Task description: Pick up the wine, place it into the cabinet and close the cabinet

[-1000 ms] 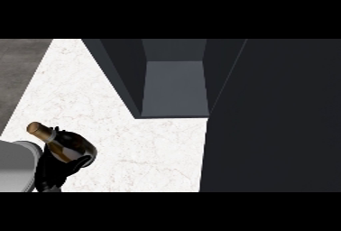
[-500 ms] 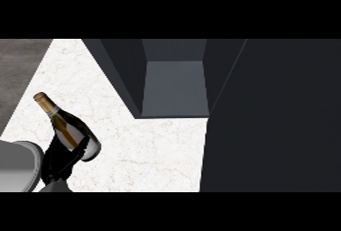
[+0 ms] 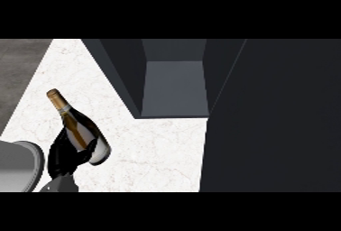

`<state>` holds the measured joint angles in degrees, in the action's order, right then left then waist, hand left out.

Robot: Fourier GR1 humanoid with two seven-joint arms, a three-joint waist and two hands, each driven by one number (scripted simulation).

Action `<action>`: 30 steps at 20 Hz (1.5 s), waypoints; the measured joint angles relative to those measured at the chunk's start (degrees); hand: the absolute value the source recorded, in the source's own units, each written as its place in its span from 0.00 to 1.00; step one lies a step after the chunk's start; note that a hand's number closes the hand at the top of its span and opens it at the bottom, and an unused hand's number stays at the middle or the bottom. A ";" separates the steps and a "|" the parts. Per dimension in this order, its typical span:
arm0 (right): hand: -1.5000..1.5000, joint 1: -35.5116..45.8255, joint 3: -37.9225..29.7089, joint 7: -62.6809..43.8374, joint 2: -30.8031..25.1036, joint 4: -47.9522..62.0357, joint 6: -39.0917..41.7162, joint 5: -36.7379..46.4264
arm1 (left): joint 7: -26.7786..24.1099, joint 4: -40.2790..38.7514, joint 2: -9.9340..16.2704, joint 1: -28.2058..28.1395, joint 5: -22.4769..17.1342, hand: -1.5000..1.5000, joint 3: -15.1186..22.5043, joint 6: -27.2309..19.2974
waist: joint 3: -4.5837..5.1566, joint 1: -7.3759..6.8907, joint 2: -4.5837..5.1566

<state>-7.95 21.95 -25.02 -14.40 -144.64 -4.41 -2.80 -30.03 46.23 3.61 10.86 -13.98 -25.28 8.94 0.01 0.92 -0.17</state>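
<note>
The wine bottle [image 3: 81, 128] is dark with a gold-foiled neck pointing up and to the left. It is held above the white marble counter [image 3: 156, 151] at the lower left. My left hand [image 3: 61, 155] has its black fingers curled round the bottle's lower body from the left. The cabinet [image 3: 174, 85] stands open at the middle top, its grey inside bare. The bottle is well to the left of the opening and nearer to me. My right hand shows in no view.
The cabinet's open door [image 3: 273, 117] fills the right side as a large dark panel. The cabinet's left wall [image 3: 117, 67] slants between the bottle and the opening. A grey floor [image 3: 16, 72] lies beyond the counter's left edge.
My left hand has lifted the bottle up and slightly right. More of its body and neck now shows above the hand.
</note>
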 measured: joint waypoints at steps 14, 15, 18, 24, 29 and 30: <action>0.00 2.20 -2.67 -0.71 0.54 0.49 0.54 -0.54 | -5.17 17.42 -3.35 -10.76 -1.09 1.00 14.61 7.33 | -0.04 -0.73 -0.22; 0.00 2.12 -2.42 -0.68 0.76 0.53 0.57 -0.57 | -4.47 19.51 -3.40 -11.53 -1.57 1.00 15.83 7.25 | -0.04 -0.75 -0.23; 0.00 2.28 -1.77 -1.14 1.23 0.56 0.40 -0.58 | -1.61 25.39 -3.50 -13.27 -2.91 1.00 20.51 4.42 | -0.05 -0.70 -0.25; 0.00 2.60 -2.80 -1.43 1.19 0.58 0.97 -0.80 | 6.70 38.23 -3.57 -14.04 -4.48 1.00 29.85 -5.21 | -0.08 -0.52 -0.25; 0.00 1.56 -3.51 -0.64 1.45 0.63 1.83 -1.08 | 12.12 44.71 -3.59 -11.51 -3.56 1.00 36.84 -15.19 | -0.07 -0.27 -0.14; 0.00 1.32 -3.22 -0.66 1.65 0.61 1.83 -1.11 | 13.25 45.29 -3.59 -10.36 -3.59 1.00 37.87 -17.06 | -0.07 -0.18 -0.13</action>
<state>-6.62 18.72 -25.69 -12.75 -144.03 -2.58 -3.91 -16.78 91.52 0.02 0.50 -17.56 12.60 -8.12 -0.06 0.74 -0.30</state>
